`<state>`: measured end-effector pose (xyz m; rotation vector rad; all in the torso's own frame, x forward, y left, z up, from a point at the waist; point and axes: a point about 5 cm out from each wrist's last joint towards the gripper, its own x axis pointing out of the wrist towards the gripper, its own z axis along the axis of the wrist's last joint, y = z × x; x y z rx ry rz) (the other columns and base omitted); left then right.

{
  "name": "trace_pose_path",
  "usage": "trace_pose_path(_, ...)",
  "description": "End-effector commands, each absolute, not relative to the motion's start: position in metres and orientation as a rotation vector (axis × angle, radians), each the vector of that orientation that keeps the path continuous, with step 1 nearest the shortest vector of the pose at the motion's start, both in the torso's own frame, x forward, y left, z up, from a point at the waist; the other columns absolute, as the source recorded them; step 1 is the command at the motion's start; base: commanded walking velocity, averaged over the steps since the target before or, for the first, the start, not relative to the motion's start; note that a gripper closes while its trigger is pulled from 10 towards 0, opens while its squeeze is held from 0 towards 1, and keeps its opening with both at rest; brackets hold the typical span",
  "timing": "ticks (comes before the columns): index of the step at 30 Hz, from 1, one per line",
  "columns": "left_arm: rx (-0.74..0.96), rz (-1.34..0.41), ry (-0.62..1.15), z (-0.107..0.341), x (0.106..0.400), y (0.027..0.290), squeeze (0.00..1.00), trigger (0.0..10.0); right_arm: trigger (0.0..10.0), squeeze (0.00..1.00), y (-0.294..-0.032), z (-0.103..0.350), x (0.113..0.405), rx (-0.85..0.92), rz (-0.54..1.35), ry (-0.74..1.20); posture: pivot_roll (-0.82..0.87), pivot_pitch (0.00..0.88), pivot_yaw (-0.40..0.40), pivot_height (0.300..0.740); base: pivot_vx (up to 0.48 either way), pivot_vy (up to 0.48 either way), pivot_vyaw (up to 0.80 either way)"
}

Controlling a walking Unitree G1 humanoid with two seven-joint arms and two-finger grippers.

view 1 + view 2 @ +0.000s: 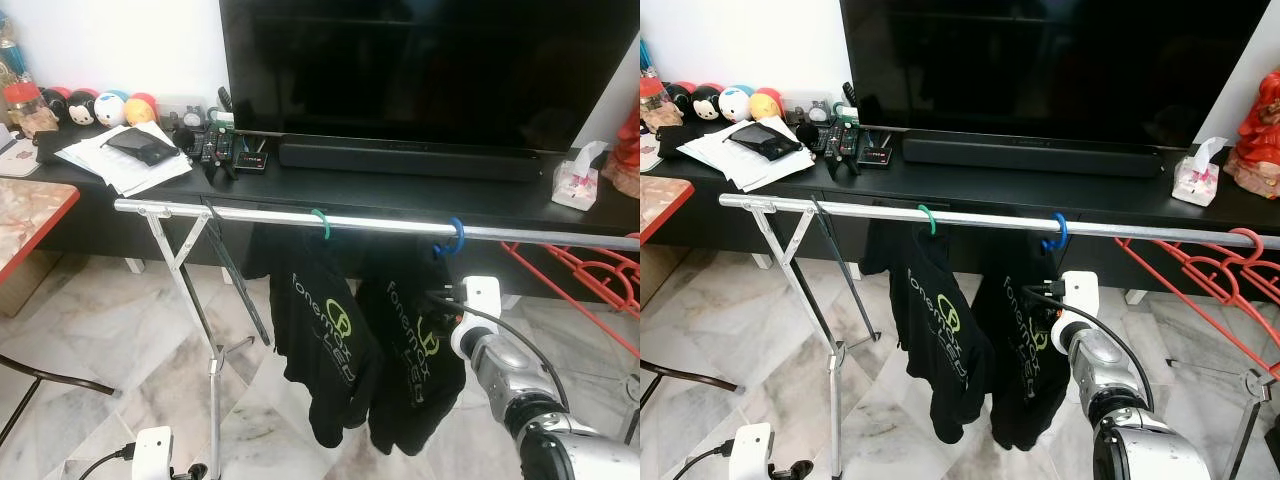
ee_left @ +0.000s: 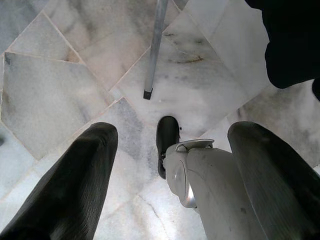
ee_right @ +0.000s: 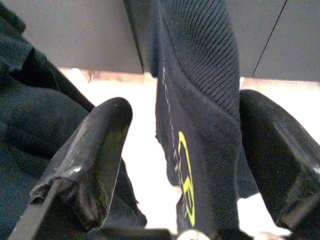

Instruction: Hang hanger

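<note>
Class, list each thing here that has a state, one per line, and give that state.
Green hanger: hooked on rail, shirt on it.
Blue hanger: hooked on rail, shirt on it.
Red hangers: bare, on rail.
Television: off.
Right gripper: open around shirt.
Left gripper: open, idle.

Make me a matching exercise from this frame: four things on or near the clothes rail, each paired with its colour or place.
Things:
1. hanger hook of the left shirt
2. hanger hook of the right shirt
3. empty hangers
4. tissue box

Descriptions:
A. red, at the rail's right end
B. green, on the rail
C. on the black TV cabinet, right side
D. blue, on the rail above the right pincer

Pairs: 1-B, 2-D, 3-A, 4-C
</note>
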<state>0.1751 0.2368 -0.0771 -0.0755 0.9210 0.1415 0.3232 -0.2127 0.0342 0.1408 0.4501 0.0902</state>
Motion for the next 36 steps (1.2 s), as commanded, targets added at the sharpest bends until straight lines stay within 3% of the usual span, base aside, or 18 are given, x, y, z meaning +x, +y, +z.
trace_pose_path(1,-0.083,0.141,0.942,-0.0798,0.1705,0.2354,0.00,10.0,0.0,0.00,-0.2101,0.0319,0.3213,0.154,0.091,0.438,-0.05,0.000,-0.041,0.740,0.000,0.000,0.00)
trace_pose_path(36,-0.089,0.153,0.967,-0.0831,0.1611,0.2390,0.00,10.0,0.0,0.00,-0.2043,0.0229,0.3136,0.130,0.051,0.419,-0.06,0.000,-0.044,0.740,0.000,0.000,0.00)
